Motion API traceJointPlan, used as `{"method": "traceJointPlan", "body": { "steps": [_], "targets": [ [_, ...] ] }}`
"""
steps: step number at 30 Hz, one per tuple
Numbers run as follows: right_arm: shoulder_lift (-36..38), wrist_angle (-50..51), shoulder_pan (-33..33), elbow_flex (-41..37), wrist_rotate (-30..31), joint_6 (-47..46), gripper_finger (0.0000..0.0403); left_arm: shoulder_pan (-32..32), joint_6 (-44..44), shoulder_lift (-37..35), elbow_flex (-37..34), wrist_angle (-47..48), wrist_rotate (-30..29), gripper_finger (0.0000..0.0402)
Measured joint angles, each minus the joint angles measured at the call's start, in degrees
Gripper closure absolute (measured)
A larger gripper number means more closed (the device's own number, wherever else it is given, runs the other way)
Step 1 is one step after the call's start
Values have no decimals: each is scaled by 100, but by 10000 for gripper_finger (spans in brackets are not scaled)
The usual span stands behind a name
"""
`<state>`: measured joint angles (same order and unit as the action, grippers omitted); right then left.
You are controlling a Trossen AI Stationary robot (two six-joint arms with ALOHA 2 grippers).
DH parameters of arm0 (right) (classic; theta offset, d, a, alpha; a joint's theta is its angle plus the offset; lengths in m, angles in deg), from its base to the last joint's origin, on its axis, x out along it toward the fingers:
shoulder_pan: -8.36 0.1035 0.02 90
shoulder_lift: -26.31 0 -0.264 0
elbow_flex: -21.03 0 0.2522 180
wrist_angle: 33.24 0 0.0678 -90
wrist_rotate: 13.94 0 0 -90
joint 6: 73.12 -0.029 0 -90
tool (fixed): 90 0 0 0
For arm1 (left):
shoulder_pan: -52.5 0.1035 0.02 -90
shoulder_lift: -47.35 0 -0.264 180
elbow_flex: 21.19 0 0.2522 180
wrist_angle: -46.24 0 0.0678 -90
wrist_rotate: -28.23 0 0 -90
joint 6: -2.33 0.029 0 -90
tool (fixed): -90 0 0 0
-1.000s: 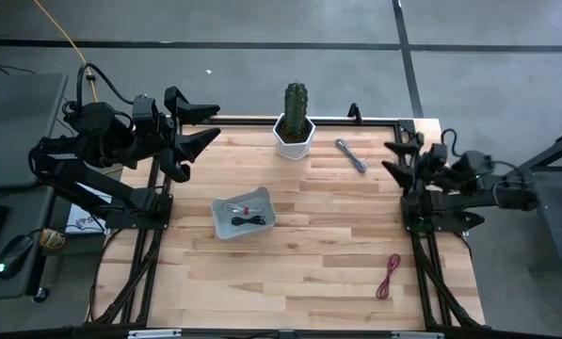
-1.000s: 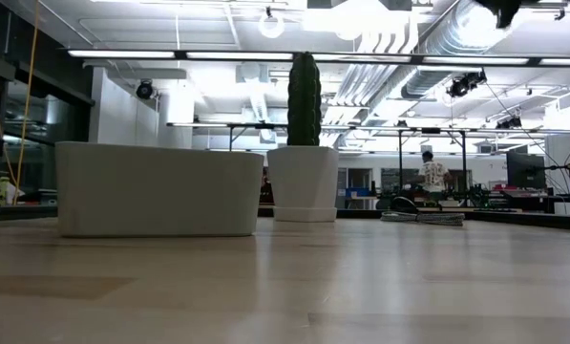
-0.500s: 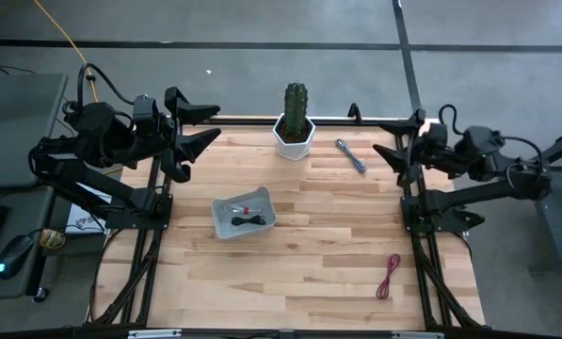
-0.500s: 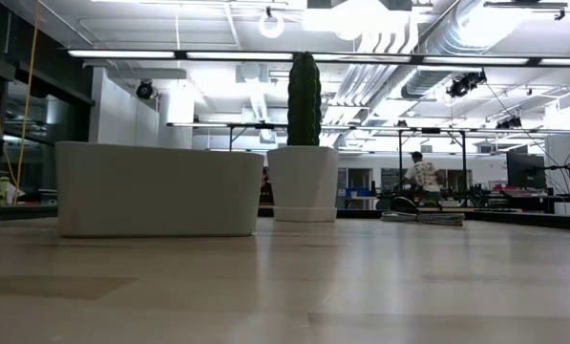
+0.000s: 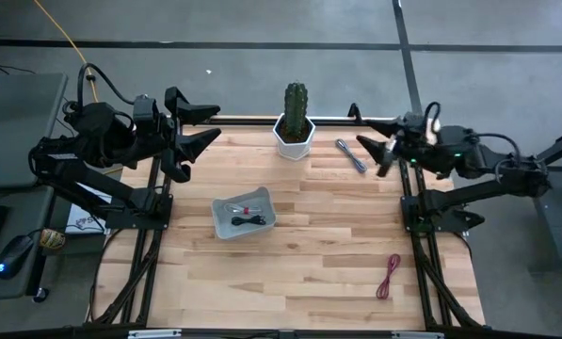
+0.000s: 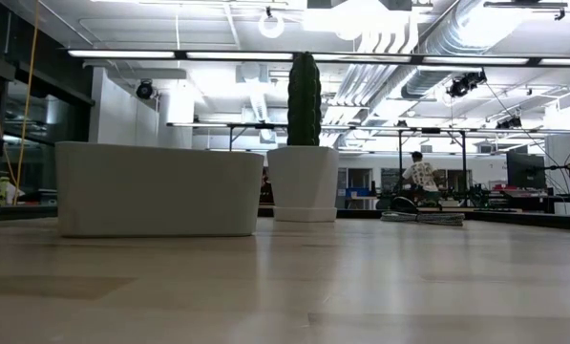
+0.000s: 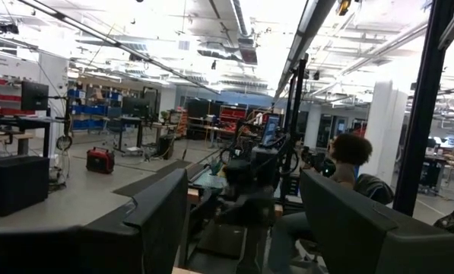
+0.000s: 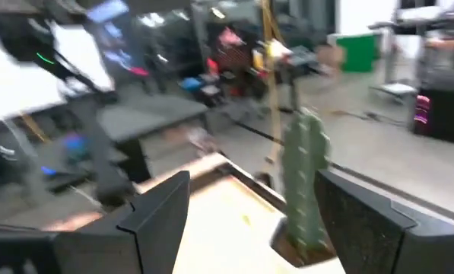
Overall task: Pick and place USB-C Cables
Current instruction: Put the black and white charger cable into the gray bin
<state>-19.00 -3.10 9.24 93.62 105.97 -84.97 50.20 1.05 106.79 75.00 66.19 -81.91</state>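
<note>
A grey USB-C cable [image 5: 351, 155] lies on the wooden table at the far right and shows in the low view as a flat bundle [image 6: 423, 218]. A dark red cable [image 5: 388, 276] lies near the right edge. A white tray [image 5: 222, 226] holds a black cable [image 5: 252, 222] and a white-and-red one [image 5: 235, 206]. My right gripper [image 5: 367, 146] hovers open just right of the grey cable, touching nothing. My left gripper [image 5: 208, 124] stays open above the far left corner.
A cactus in a white pot [image 5: 296, 127] stands at the far middle, left of the grey cable, and fills part of the right wrist view [image 8: 306, 183]. Black frame rails [image 5: 149, 235] run along both side edges. Bare wood lies between the tray and the red cable.
My right gripper has risen and swung from the right edge toward the grey cable and the cactus, tipping up to about level, and it has stayed open. The cables and the tray have not moved.
</note>
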Motion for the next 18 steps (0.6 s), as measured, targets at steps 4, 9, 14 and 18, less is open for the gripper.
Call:
{"method": "traceJointPlan", "body": {
  "steps": [4,9,14,18],
  "targets": [
    [-410,458,-311,0,21,-265,132,0,0,2,0,0,0,165],
    [-916,1398,-1066,0,-196,-1082,132,0,0,2,0,16,0,165],
    [-1371,2399,-1910,0,-812,-1665,132,0,0,2,0,20,0,165],
    [-1806,2945,-2472,0,-1397,-1672,132,2,0,2,0,22,1,165]
  ]
}}
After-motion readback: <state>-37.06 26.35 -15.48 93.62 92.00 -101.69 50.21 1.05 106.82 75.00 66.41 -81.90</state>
